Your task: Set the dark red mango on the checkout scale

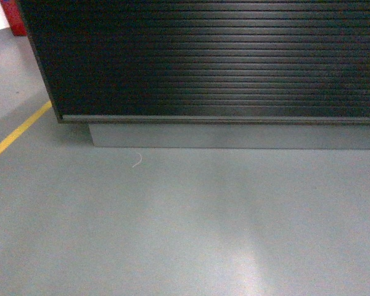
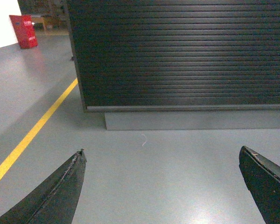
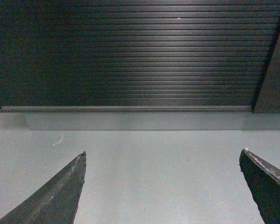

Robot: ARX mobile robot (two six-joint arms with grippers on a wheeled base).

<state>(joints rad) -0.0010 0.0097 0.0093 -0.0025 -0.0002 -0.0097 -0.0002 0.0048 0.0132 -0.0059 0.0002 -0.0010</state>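
Note:
The checkout (image 1: pixel 216 61) fills the top of the head view: a dark counter with a horizontally ribbed front on a grey plinth (image 1: pixel 234 135). It also shows in the left wrist view, checkout (image 2: pixel 182 56), and the right wrist view, checkout (image 3: pixel 130 56). Only its front face is visible. The dark red mango and the scale are out of view. My left gripper (image 2: pixel 162 153) hangs open over bare grey floor with nothing between its fingers. My right gripper (image 3: pixel 163 154) is open too and holds nothing. Neither gripper appears in the head view.
A yellow floor line (image 1: pixel 15 132) runs along the left, also seen as the yellow line (image 2: pixel 32 133). A red box (image 2: pixel 23 31) stands far back left. A small white scrap (image 1: pixel 136 160) lies on the grey floor (image 1: pixel 185 228) before the plinth.

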